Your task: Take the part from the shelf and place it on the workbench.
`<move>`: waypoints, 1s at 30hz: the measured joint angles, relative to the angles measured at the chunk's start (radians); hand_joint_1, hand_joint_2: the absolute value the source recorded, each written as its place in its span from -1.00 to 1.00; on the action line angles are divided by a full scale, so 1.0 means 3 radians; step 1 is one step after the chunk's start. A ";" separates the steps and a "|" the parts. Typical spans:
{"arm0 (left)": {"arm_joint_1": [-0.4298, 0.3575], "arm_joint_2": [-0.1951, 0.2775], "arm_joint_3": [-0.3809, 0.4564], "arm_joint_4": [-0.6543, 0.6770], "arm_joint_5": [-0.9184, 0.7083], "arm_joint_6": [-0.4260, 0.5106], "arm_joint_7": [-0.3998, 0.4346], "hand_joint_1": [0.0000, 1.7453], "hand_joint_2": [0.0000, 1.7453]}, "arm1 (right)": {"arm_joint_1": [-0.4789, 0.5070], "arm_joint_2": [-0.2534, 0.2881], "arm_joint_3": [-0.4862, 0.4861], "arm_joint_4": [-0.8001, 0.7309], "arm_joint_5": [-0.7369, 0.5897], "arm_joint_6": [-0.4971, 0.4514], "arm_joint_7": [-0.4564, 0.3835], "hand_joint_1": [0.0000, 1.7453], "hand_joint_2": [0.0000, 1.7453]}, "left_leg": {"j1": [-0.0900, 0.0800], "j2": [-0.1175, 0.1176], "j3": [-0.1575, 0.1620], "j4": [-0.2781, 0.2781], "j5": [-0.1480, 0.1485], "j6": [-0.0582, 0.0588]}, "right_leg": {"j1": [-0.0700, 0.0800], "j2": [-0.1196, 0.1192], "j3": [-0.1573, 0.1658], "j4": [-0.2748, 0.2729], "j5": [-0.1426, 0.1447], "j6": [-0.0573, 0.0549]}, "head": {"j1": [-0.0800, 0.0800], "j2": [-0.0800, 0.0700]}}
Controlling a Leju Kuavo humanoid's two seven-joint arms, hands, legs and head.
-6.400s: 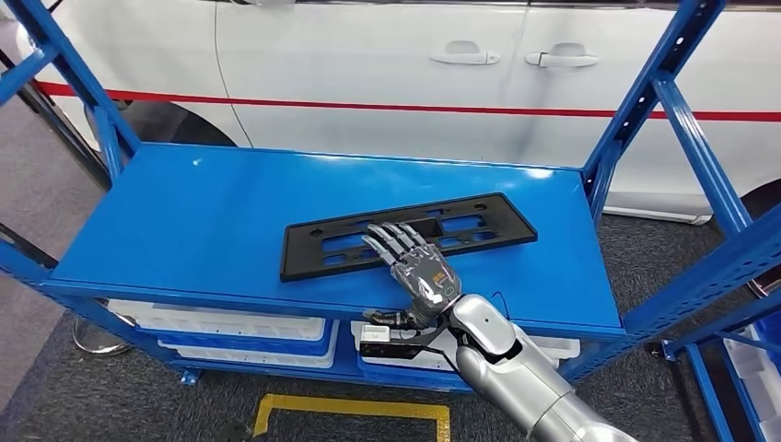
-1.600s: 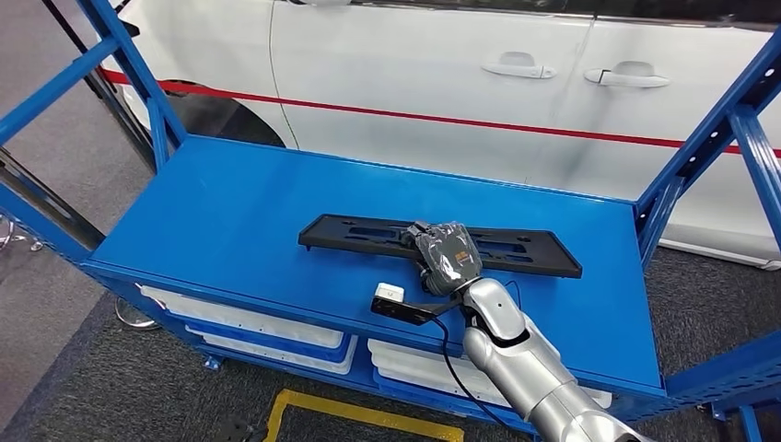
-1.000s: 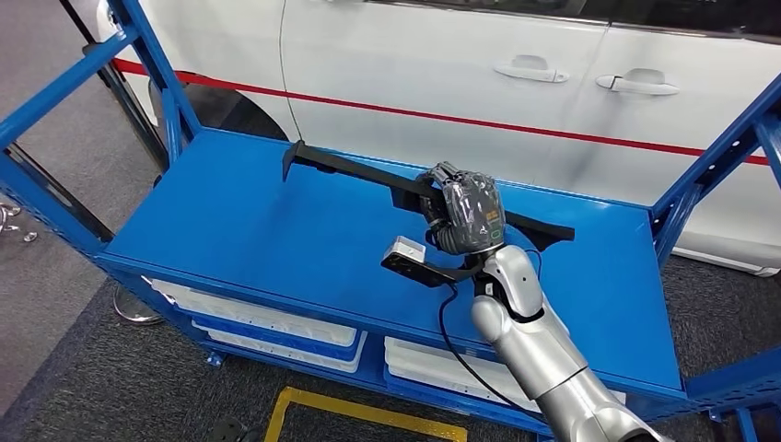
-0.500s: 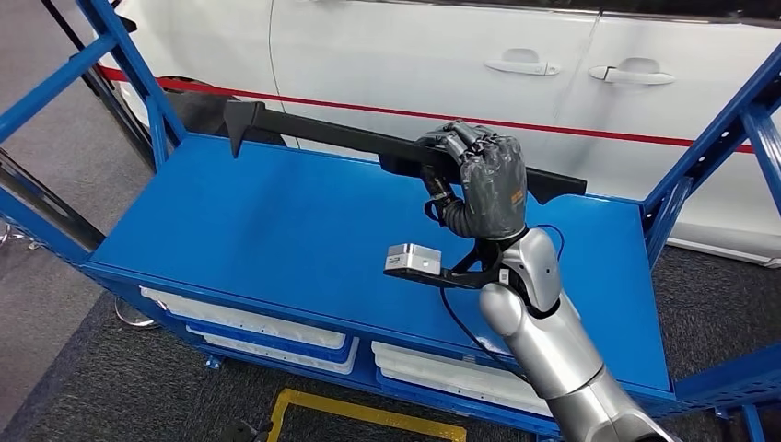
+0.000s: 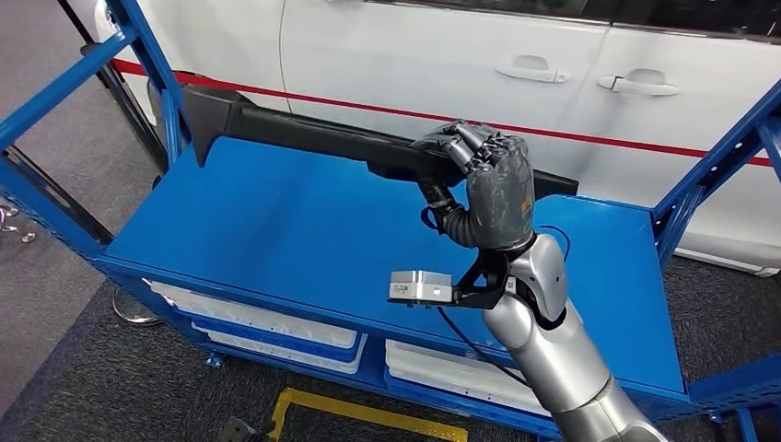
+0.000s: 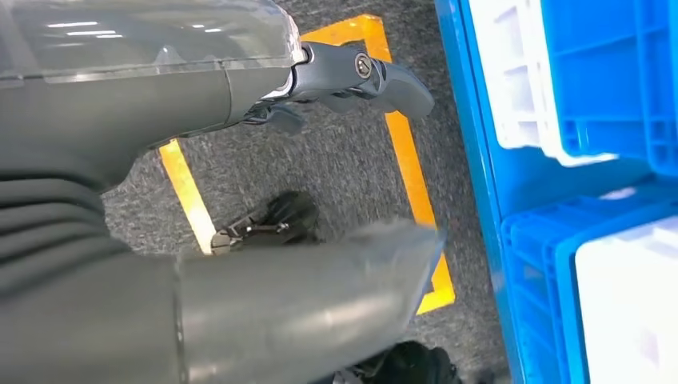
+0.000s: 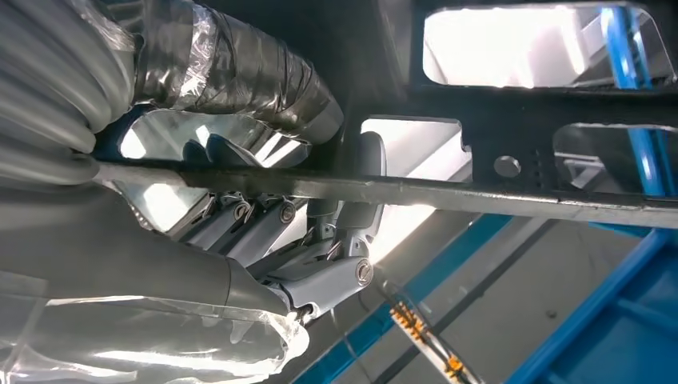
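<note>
- The right hand [image 5: 488, 184] is clenched around the part [image 5: 304, 138] — a long black plate with cut-out slots — gripping it near the middle of its length, which probably keeps the two long ends roughly balanced.
- The part is in the air above the blue shelf [image 5: 276, 230], touching nothing but the hand; one end reaches toward the shelf's left post [image 5: 147, 64], the other pokes out past the hand on the right.
- It is turned on edge, not flat (the head view shows mostly its thin side), so the fingers wrap over one long rim.
- In the right wrist view the fingers [image 7: 272, 216] cross the part's rim [image 7: 480, 192] and the thumb lies on the other face — a pinch through the thickness, likely to keep the plate from swinging.
- The left hand [image 6: 352, 72] hangs low over grey carpet and a yellow floor line [image 6: 408, 152], holding nothing, fingers loosely out; it has no job here.
- Judging by this, the pick is done and the carry to the desk is left; the long ends must clear the posts.
</note>
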 joint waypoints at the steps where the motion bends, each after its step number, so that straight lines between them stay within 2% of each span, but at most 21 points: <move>1: -0.0007 -0.0004 0.0000 0.0006 -0.0001 -0.0005 -0.0006 -1.00 1.00 | 0.0001 0.0000 0.0012 -0.0012 -0.0003 0.0004 -0.0003 1.00 1.00 | 0.0001 -0.0002 0.0000 0.0011 -0.0007 -0.0007 | 0.0000 -0.0002 0.0116 -0.0229 0.0121 -0.0009 | 0.0001 0.0000; 3: -0.0024 -0.0011 0.0000 0.0016 -0.0013 0.0003 -0.0016 -1.00 1.00 | -0.0001 0.0000 0.0042 -0.0038 -0.0022 0.0006 -0.0012 1.00 1.00 | -0.0008 -0.0005 -0.0008 0.0039 -0.0028 -0.0035 | 0.0009 -0.0002 0.0321 -0.0639 0.0265 -0.0032 | 0.0000 0.0000; 4: -0.0034 -0.0013 -0.0002 0.0022 -0.0028 0.0020 -0.0018 -1.00 1.00 | -0.0001 0.0000 0.0058 -0.0046 -0.0033 0.0007 -0.0017 1.00 1.00 | -0.0014 -0.0005 -0.0013 0.0049 -0.0035 -0.0051 | 0.0014 -0.0001 0.0368 -0.0737 0.0283 -0.0045 | 0.0000 0.0000; 8: -0.0074 -0.0012 -0.0039 0.0044 -0.0145 0.0145 -0.0012 -1.00 1.00 | 0.0004 0.0001 0.0125 -0.0059 -0.0048 0.0005 -0.0025 1.00 1.00 | -0.0008 -0.0002 -0.0031 0.0081 -0.0068 -0.0122 | 0.0016 0.0004 0.0377 -0.0779 0.0291 -0.0109 | -0.0001 0.0000; 10: -0.0088 -0.0011 -0.0071 0.0061 -0.0184 0.0190 0.0004 -1.00 1.00 | 0.0008 0.0002 0.0158 -0.0064 -0.0049 0.0003 -0.0030 1.00 1.00 | 0.0001 0.0001 -0.0132 0.0310 -0.0214 -0.0158 | 0.0003 -0.0003 0.0386 -0.0796 0.0299 -0.0143 | -0.0002 0.0000; 12: -0.0092 -0.0013 -0.0093 0.0096 -0.0183 0.0223 0.0032 -1.00 1.00 | 0.0030 0.0002 0.0184 -0.0066 -0.0049 0.0000 -0.0034 1.00 1.00 | 0.0009 0.0001 -0.0330 0.0738 -0.0420 -0.0182 | 0.0008 -0.0006 0.0387 -0.0796 0.0296 -0.0158 | -0.0001 0.0000; 13: -0.0091 -0.0013 -0.0098 0.0118 -0.0171 0.0241 0.0051 -1.00 1.00 | 0.0051 0.0002 0.0195 -0.0067 -0.0051 -0.0002 -0.0034 1.00 1.00 | 0.0011 0.0001 -0.0415 0.0914 -0.0477 -0.0189 | 0.0012 -0.0006 0.0387 -0.0795 0.0294 -0.0160 | -0.0001 0.0000; 14: -0.0091 -0.0013 -0.0099 0.0144 -0.0158 0.0261 0.0074 -1.00 1.00 | 0.0074 0.0002 0.0205 -0.0068 -0.0055 -0.0004 -0.0034 1.00 1.00 | 0.0011 0.0001 -0.0452 0.0984 -0.0470 -0.0190 | 0.0014 -0.0005 0.0388 -0.0795 0.0292 -0.0162 | -0.0001 0.0000; 15: -0.0093 -0.0013 -0.0099 0.0168 -0.0149 0.0279 0.0095 -1.00 1.00 | 0.0097 0.0002 0.0215 -0.0072 -0.0064 -0.0006 -0.0037 1.00 1.00 | 0.0011 0.0001 -0.0429 0.0927 -0.0402 -0.0185 | 0.0016 -0.0004 0.0391 -0.0794 0.0291 -0.0162 | -0.0002 0.0000; 16: -0.0097 -0.0013 -0.0099 0.0191 -0.0142 0.0293 0.0116 -1.00 1.00 | 0.0119 0.0002 0.0224 -0.0078 -0.0081 -0.0006 -0.0043 1.00 1.00 | 0.0010 0.0001 -0.0349 0.0755 -0.0290 -0.0174 | 0.0017 -0.0002 0.0395 -0.0793 0.0289 -0.0161 | -0.0002 0.0000; 18: -0.0115 -0.0014 -0.0099 0.0228 -0.0138 0.0312 0.0143 -1.00 1.00 | 0.0156 0.0002 0.0246 -0.0102 -0.0140 0.0004 -0.0071 1.00 1.00 | 0.0000 0.0002 -0.0127 0.0287 -0.0092 -0.0137 | 0.0023 0.0000 0.0400 -0.0792 0.0284 -0.0151 | -0.0001 0.0000; 20: -0.0135 -0.0019 -0.0099 0.0254 -0.0135 0.0321 0.0154 -1.00 1.00 | 0.0192 0.0001 0.0276 -0.0125 -0.0202 0.0023 -0.0101 1.00 1.00 | -0.0018 0.0001 -0.0013 0.0046 -0.0036 -0.0105 | 0.0027 0.0000 0.0397 -0.0793 0.0284 -0.0124 | -0.0001 0.0000; 23: -0.0150 -0.0030 -0.0099 0.0276 -0.0131 0.0326 0.0157 -1.00 1.00 | 0.0241 0.0001 0.0311 -0.0150 -0.0234 0.0036 -0.0121 1.00 1.00 | -0.0021 0.0000 0.0011 -0.0003 -0.0020 -0.0057 | 0.0025 -0.0002 0.0406 -0.0800 0.0282 -0.0064 | -0.0001 0.0000; 24: -0.0155 -0.0034 -0.0099 0.0281 -0.0131 0.0327 0.0157 -1.00 1.00 | 0.0249 0.0000 0.0314 -0.0160 -0.0236 0.0036 -0.0124 1.00 1.00 | -0.0013 0.0003 0.0024 -0.0028 -0.0006 -0.0035 | 0.0026 -0.0002 0.0391 -0.0757 0.0246 -0.0048 | 0.0000 0.0000; 26: -0.0167 -0.0045 -0.0099 0.0289 -0.0131 0.0327 0.0158 -1.00 1.00 | 0.0261 -0.0001 0.0318 -0.0174 -0.0239 0.0036 -0.0126 1.00 1.00 | 0.0000 0.0008 0.0045 -0.0060 0.0012 -0.0004 | 0.0023 -0.0003 0.0267 -0.0478 0.0080 -0.0029 | 0.0000 0.0000; 28: -0.0175 -0.0050 -0.0099 0.0302 -0.0130 0.0327 0.0158 -1.00 1.00 | 0.0284 -0.0004 0.0319 -0.0178 -0.0243 0.0036 -0.0126 1.00 1.00 | -0.0001 0.0009 0.0043 -0.0058 0.0011 0.0007 | 0.0019 -0.0003 0.0062 -0.0067 -0.0099 -0.0015 | 0.0000 0.0000; 29: -0.0175 -0.0053 -0.0099 0.0309 -0.0129 0.0327 0.0159 -1.00 1.00 | 0.0296 -0.0006 0.0320 -0.0178 -0.0246 0.0038 -0.0129 1.00 1.00 | -0.0001 0.0008 0.0042 -0.0054 0.0009 0.0006 | 0.0014 -0.0004 -0.0004 0.0055 -0.0121 -0.0009 | 0.0000 0.0000; 30: -0.0175 -0.0056 -0.0099 0.0315 -0.0128 0.0326 0.0158 -1.00 1.00 | 0.0303 -0.0008 0.0321 -0.0178 -0.0254 0.0043 -0.0135 1.00 1.00 | -0.0001 0.0008 0.0041 -0.0048 0.0005 0.0004 | 0.0009 -0.0004 -0.0015 0.0064 -0.0084 -0.0004 | 0.0000 0.0000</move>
